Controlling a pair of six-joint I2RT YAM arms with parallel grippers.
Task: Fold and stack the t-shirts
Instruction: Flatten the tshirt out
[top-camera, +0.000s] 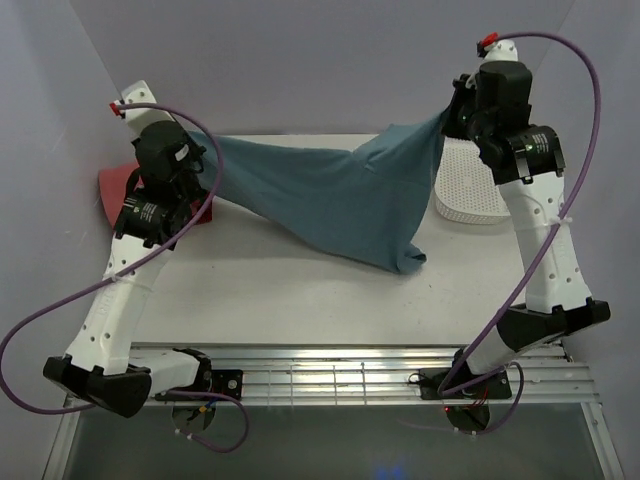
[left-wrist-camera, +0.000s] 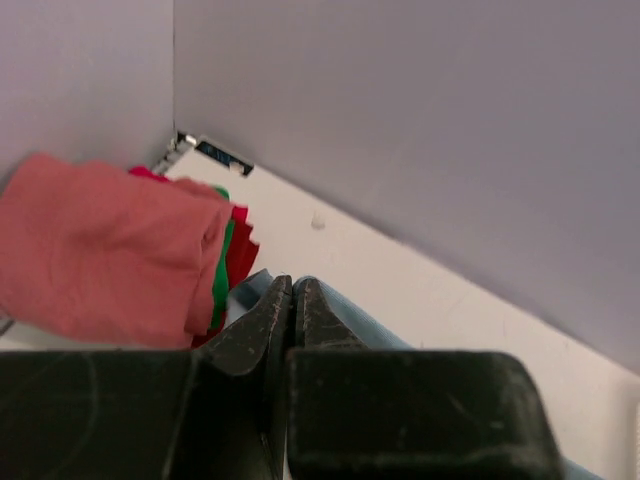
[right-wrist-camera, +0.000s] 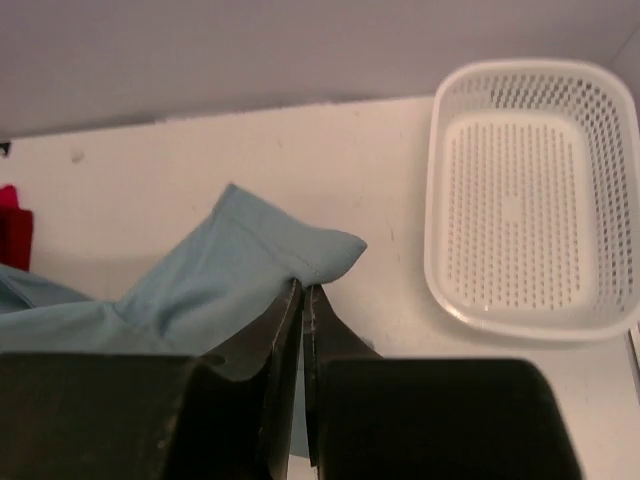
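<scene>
Stretching above the white bench (top-camera: 300, 300), the teal t-shirt (top-camera: 330, 205) hangs in the air between both arms, one corner sagging toward the bench. The mesh basket (top-camera: 470, 190) sits at far right; the folded stack, salmon-pink shirt (left-wrist-camera: 100, 250) over green shirt (left-wrist-camera: 222, 275) and red shirt (left-wrist-camera: 243, 252), lies at far left. The left gripper (left-wrist-camera: 292, 285) and the right gripper (right-wrist-camera: 302, 292) both have jaws clenched on an edge of the teal cloth. I judge the step is spreading the shirt before folding; next, both arms must lower it flat and evenly.
</scene>
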